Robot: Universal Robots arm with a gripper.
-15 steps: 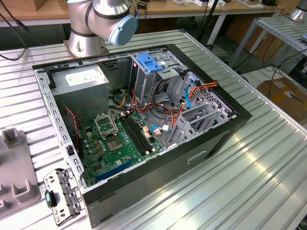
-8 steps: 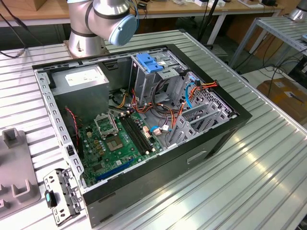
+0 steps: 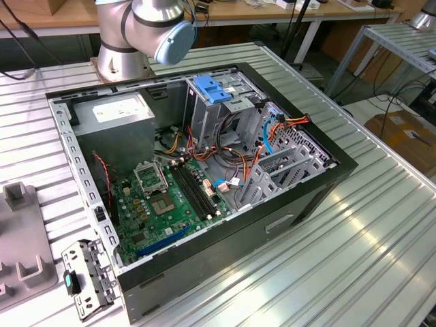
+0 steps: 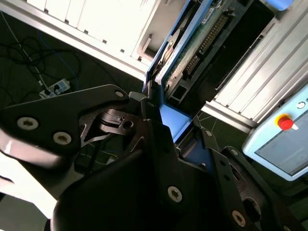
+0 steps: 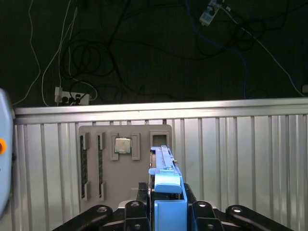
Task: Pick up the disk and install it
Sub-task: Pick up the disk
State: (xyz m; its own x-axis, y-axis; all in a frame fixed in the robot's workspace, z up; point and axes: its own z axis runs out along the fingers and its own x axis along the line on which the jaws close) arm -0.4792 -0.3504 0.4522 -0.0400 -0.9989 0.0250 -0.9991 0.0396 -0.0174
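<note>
disk (image 5: pixel 164 166) clamped edge-on in the gripper (image 5: pixel 167 204), grey parts tray (image 5: pixel 111 178) with a chip (image 5: pixel 122 145) beyond

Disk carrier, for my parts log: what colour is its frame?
Blue; the disk shows best in the first wrist view.

No text, number or sign can be read. A white label (image 3: pixel 118 107) is seen on the power supply (image 3: pixel 86 117), but its print cannot be made out.

ribbed metal table (image 3: pixel 368 252), cables (image 5: pixel 82 62) on dark floor (image 5: pixel 159 77).
</note>
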